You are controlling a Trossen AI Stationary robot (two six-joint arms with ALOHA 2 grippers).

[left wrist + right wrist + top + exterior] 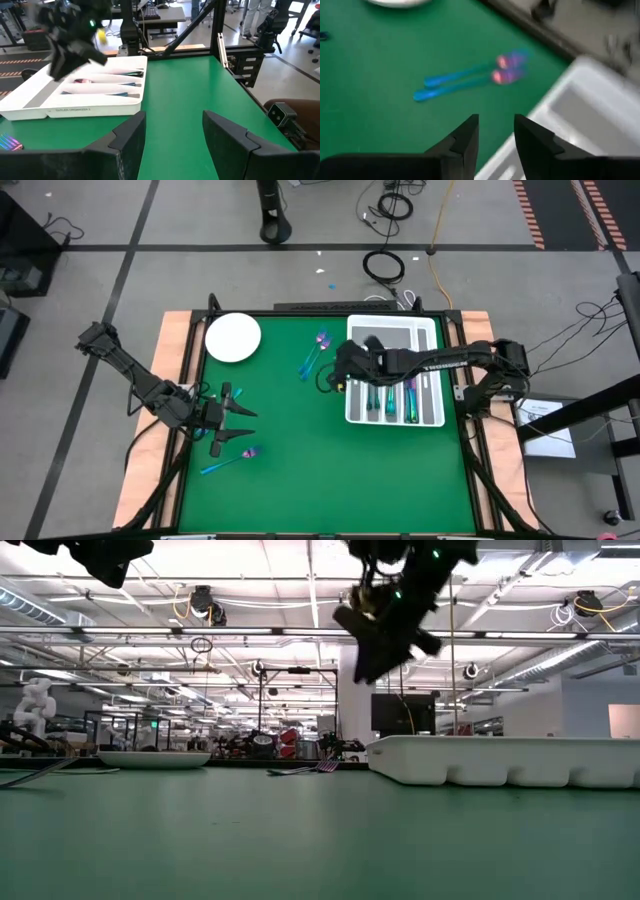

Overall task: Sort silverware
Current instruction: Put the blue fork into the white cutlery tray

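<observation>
So the silverware (390, 400) is partly sorted into the tray (432, 330), with two pieces (313, 355) left beside it and at least two near the left gripper (243, 423). Left gripper's fingers are spread wide, nothing held. Right gripper (340, 370) is hung over the tray's edge, fingers parted and empty.

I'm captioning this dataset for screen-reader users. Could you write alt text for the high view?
Seen from above, the right gripper hovers open and empty at the left edge of a white compartmented tray holding several iridescent utensils. Two utensils lie beside the tray, near a white plate. The left gripper waits open above other utensils.
</observation>
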